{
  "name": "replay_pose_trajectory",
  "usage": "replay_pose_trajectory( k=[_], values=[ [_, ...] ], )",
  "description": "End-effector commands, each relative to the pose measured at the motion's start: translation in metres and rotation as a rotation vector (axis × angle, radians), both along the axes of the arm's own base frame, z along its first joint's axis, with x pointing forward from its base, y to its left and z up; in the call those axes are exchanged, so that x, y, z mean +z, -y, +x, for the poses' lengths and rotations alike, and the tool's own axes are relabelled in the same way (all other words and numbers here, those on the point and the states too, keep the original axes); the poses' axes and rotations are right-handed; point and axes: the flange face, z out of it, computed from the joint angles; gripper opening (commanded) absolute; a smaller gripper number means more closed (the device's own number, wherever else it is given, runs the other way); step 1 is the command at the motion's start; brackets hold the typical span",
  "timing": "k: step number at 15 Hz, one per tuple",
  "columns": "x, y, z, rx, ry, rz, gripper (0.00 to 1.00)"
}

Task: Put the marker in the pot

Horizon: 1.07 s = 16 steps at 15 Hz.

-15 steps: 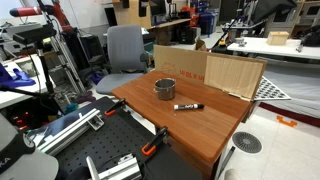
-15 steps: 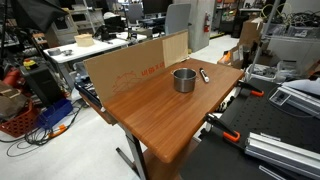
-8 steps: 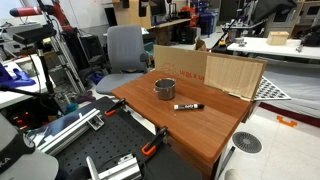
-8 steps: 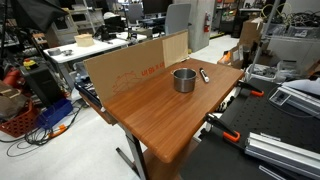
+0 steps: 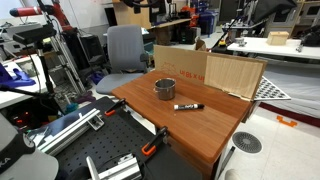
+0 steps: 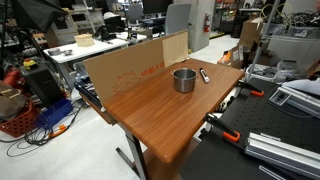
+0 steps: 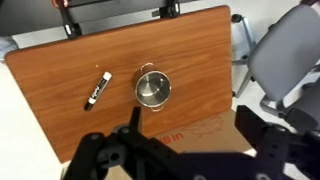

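The black marker [image 5: 188, 106] with a whitish band lies flat on the wooden table [image 5: 205, 132], a short way from the small grey metal pot [image 5: 164, 89]. Both also show in an exterior view, the marker [image 6: 204, 75] just beyond the pot [image 6: 183, 79]. In the wrist view the marker [image 7: 97, 89] lies left of the pot [image 7: 153, 89], which looks empty. My gripper [image 7: 190, 138] hangs high above the table, over the cardboard at the table's edge. Its two dark fingers are spread wide with nothing between them. The gripper shows at the top edge of only one exterior view.
A cardboard wall [image 5: 222, 72] stands along one table edge, also in an exterior view [image 6: 125, 68]. A grey office chair [image 5: 124, 48] stands behind the table. Clamps and metal rails [image 6: 262, 140] sit beside it. The lab around is cluttered with benches and equipment.
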Motion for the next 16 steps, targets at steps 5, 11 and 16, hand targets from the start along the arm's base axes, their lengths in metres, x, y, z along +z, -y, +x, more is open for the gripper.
replay_pose_trajectory(
  k=[5,11,16],
  values=[
    [-0.045,0.034,0.036,-0.198,-0.052,0.002,1.0],
    [-0.097,0.063,0.069,-0.346,-0.115,-0.019,1.0],
    [-0.146,0.083,0.095,-0.445,-0.163,-0.023,1.0]
  ],
)
